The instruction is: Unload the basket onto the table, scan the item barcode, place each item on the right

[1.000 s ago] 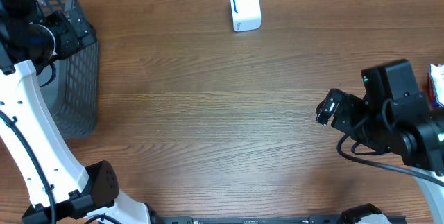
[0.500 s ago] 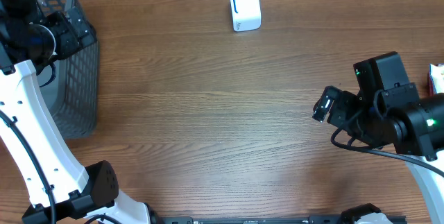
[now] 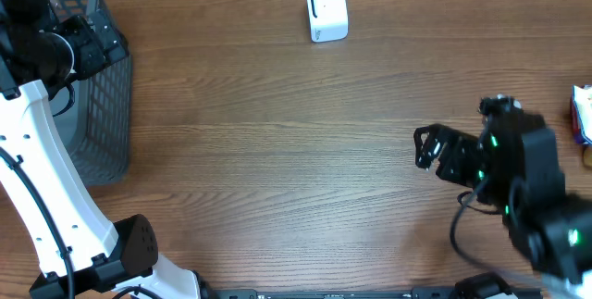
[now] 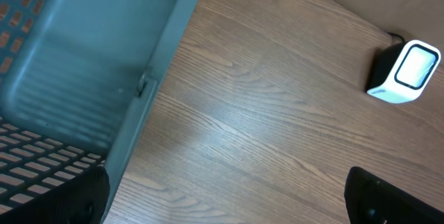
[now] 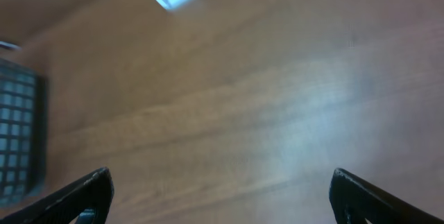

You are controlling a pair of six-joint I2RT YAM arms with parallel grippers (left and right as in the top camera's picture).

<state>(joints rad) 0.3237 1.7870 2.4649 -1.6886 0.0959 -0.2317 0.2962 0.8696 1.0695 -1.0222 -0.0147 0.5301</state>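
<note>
- The right gripper [image 3: 427, 146] has its two black fingers [image 5: 76, 200] spread wide apart. In the right wrist view only bare wood shows between them, so it holds nothing.
- This gripper hangs over the brown wooden table [image 3: 277, 151], well in front of the small white barcode scanner with a dark window [image 3: 326, 9] and to the right of it.
- The right wrist view is blurred. The scanner appears there only as a pale shape at the top edge.
- The left gripper [image 4: 225, 200] is also spread open. Its dark fingertips [image 4: 388, 200] sit at the two bottom corners of the left wrist view, and nothing is between them.
- The left gripper is far to the left of the scanner, just beside the rim of the grey plastic mesh basket [image 3: 97, 114]. The scanner is in the upper right corner of its own camera view.
- The basket stands at the left edge of the table, well apart from the scanner.
- The scanner stands upright near the far edge of the table, and no gripper touches it.
- The item to scan, a small colourful package [image 3: 583, 114], lies far to the right of the scanner, at the right border of the overhead view. Only a narrow strip of it is visible, so I cannot tell its shape or where its barcode is.
- The package is near the right arm, but the gripper is apart from it.
</note>
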